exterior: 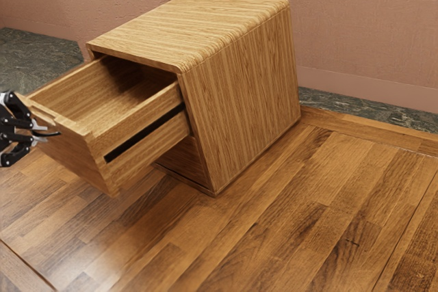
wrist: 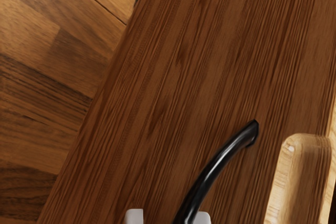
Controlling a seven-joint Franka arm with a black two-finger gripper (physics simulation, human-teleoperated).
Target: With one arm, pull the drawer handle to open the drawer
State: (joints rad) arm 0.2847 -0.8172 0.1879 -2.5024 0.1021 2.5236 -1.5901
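Pink walls and a strip of dark stone ground are seen behind a wooden parquet floor in the exterior view. On this floor 1 wooden cabinet is placed. Its drawer stands far out of the cabinet body, toward the exterior view's left, so that the bare inside of the drawer is seen from above. A dark slot runs along the drawer's side. The black gripper is found at the exterior view's left edge, just at the front end of the drawer.

In the wrist view, the front panel of the drawer is shown close, with its fine straight grain, and the parquet floor is seen beside it. The curved black handle is fixed on this panel. The gripper is placed around the handle, and 2 pale pads are seen apart from each other. The handle passes between them: it lies against 1 pad, while a gap is left to the other pad, so the fingers are spread and not pressed on the handle from both sides. A paler rounded wooden edge is seen near the handle's end.
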